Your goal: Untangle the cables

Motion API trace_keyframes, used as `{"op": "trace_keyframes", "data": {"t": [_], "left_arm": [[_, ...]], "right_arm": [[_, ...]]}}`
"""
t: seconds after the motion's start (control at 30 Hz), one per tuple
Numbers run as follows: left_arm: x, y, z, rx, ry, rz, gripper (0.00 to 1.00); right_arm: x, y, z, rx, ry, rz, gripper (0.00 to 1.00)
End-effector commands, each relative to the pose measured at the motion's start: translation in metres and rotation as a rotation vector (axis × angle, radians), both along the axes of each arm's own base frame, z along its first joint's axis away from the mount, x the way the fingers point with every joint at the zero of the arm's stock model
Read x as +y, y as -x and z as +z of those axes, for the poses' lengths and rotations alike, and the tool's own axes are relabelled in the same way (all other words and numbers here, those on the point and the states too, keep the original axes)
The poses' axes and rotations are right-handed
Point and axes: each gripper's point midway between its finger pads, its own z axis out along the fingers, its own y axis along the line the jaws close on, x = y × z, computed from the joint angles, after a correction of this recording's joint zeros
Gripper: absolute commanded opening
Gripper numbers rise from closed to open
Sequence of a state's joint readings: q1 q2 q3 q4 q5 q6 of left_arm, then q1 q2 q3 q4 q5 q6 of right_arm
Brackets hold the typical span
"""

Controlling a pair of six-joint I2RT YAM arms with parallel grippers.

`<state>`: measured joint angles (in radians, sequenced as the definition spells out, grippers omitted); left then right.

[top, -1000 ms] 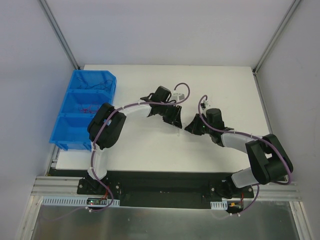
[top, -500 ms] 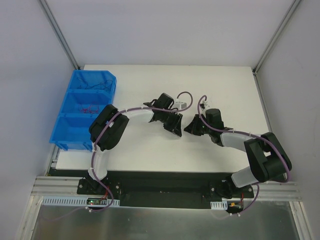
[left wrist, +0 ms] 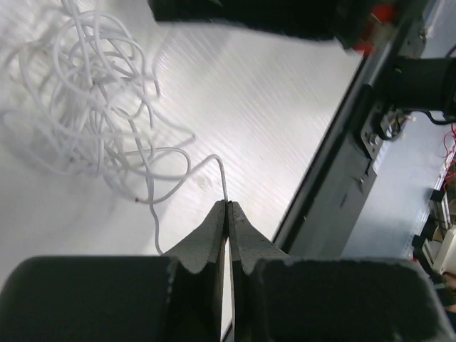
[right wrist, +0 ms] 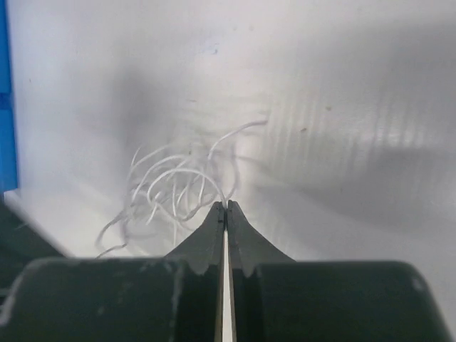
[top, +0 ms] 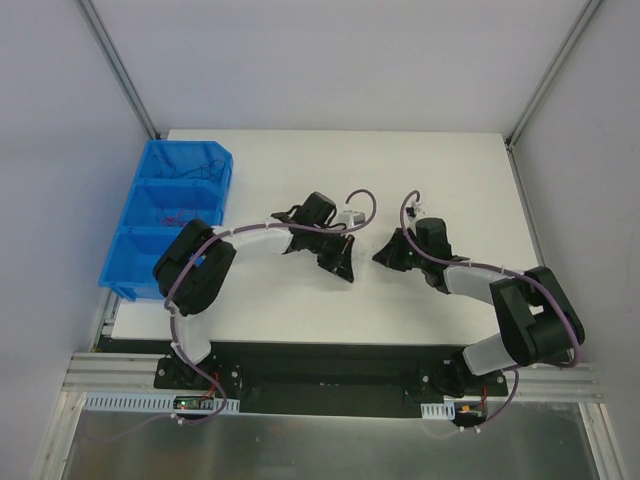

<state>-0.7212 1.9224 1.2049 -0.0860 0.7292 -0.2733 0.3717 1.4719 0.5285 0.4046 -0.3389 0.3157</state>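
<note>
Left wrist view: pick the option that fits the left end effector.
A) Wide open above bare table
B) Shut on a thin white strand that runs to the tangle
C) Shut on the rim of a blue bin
B: the left end effector has its fingers pressed together, and a white strand runs out from between them toward the tangle.
</note>
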Motion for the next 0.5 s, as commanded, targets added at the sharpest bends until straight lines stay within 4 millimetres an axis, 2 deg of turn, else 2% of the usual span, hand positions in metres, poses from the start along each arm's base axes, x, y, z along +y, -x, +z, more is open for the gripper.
{"op": "trace_keyframes", "data": {"t": [0.0, 0.1, 0.23, 0.3, 0.4, 0.47], "left_arm": [[0.014, 0.014, 0.079, -0.215, 0.127, 0.005, 0.0], [0.044, 0.009, 0.113, -0.435, 0.132, 0.123, 0.0], [0.111, -0.015, 0.162, -0.759, 0.063, 0.427, 0.0], [0.145, -0.02, 0.186, -0.87, 0.035, 0.567, 0.0], [0.19, -0.019, 0.229, -1.009, 0.024, 0.732, 0.0], [0.213, -0.016, 0.249, -1.068, 0.01, 0.812, 0.0]], "right_arm": [[-0.018, -0.014, 0.005, -0.029, 0.016, -0.106, 0.0], [-0.036, -0.016, -0.002, -0.002, 0.044, -0.189, 0.0], [-0.058, -0.017, -0.007, 0.009, 0.081, -0.278, 0.0], [-0.073, -0.017, -0.01, 0.019, 0.122, -0.343, 0.0], [-0.102, -0.017, -0.015, 0.04, 0.178, -0.481, 0.0], [-0.12, -0.016, -0.017, 0.045, 0.199, -0.562, 0.0]]}}
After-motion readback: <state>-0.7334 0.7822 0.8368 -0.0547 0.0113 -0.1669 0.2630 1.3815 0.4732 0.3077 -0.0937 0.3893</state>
